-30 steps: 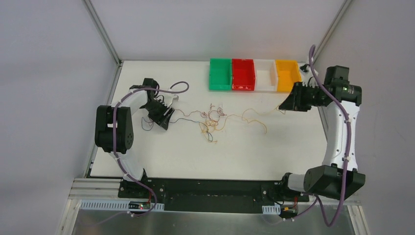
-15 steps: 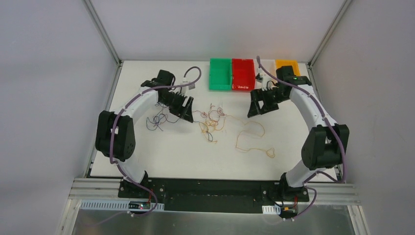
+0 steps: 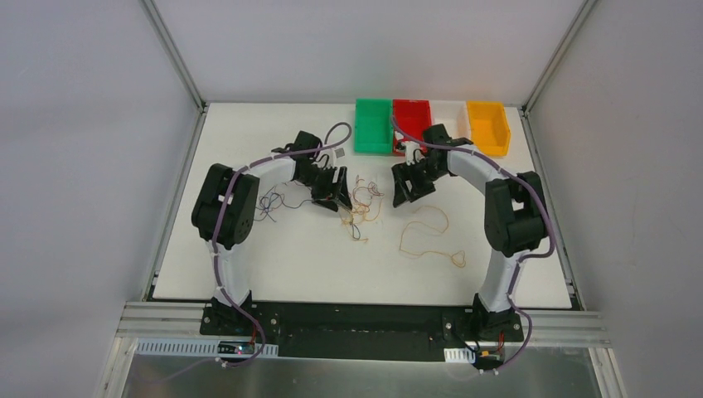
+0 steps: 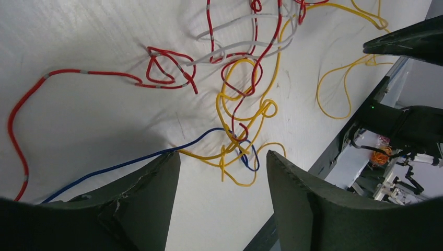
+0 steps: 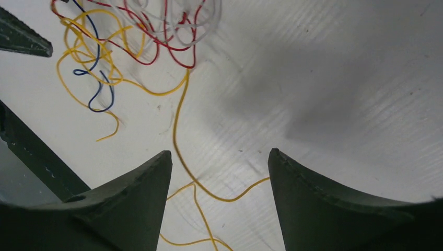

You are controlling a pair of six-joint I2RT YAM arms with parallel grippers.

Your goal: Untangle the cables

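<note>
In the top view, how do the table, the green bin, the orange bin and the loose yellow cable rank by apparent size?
1. table
2. loose yellow cable, by its spread
3. green bin and orange bin: about alike

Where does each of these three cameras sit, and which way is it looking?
Top external: fixed above and behind the robot, looking down on the white table; shows the left arm and right arm whole, either side of the cables.
Left wrist: on the left arm's wrist, looking down past the open left gripper at the table.
Right wrist: likewise past the open right gripper.
Shared: both wrist views catch the same red, yellow, blue and grey cables, from opposite sides.
</note>
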